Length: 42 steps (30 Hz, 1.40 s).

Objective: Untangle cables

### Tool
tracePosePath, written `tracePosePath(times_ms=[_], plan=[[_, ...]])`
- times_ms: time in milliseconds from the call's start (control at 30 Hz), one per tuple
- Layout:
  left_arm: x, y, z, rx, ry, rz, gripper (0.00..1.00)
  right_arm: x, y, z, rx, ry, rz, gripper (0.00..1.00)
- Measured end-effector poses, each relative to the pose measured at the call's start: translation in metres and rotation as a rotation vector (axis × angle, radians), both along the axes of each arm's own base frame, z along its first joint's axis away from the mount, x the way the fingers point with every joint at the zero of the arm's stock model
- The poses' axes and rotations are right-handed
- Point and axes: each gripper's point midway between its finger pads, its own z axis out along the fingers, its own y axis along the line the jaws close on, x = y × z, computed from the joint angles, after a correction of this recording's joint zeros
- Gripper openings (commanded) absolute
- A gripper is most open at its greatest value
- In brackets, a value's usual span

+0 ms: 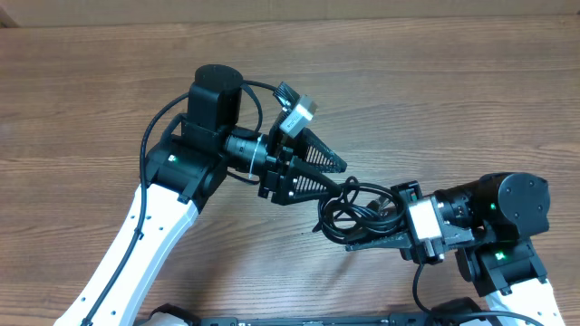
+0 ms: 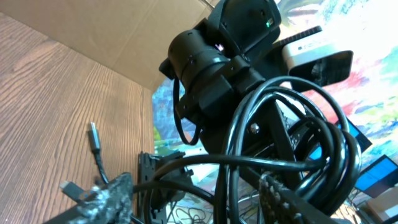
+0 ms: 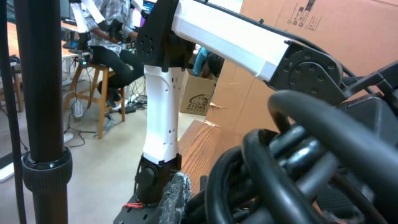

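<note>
The cables are a knotted bundle of black loops at the table's middle right. My right gripper comes in from the right and is shut on the bundle, whose thick loops fill the right wrist view. My left gripper sits just up-left of the bundle with its fingers spread wide; its lower finger touches a loop. In the left wrist view loops hang between the open fingers, and a loose end with a silver plug lies over the table.
The wooden table extends on all sides of the arms. The right arm's base stands at the lower right. The left arm runs from the lower left. A cardboard box stands beyond the table's edge.
</note>
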Motion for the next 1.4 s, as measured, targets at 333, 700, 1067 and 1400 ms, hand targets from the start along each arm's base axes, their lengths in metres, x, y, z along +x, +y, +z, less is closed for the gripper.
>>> tracePosePath(times_ms=[333, 700, 1067, 1400], plan=[[-0.009, -0.006, -0.003, 0.013, 0.028, -0.032, 0.80, -0.001, 0.000, 0.003, 0.011, -0.037, 0.001, 0.04], [-0.017, -0.011, -0.004, 0.008, 0.011, -0.059, 0.04, -0.001, 0.000, 0.003, 0.011, -0.038, 0.000, 0.04], [0.000, -0.011, -0.011, 0.049, -0.001, 0.029, 0.04, 0.009, 0.003, -0.003, -0.040, 0.145, 0.000, 0.07], [0.057, 0.021, -0.024, 0.123, 0.032, 0.286, 0.04, 0.061, 0.016, -0.037, -0.160, 0.656, -0.050, 0.04]])
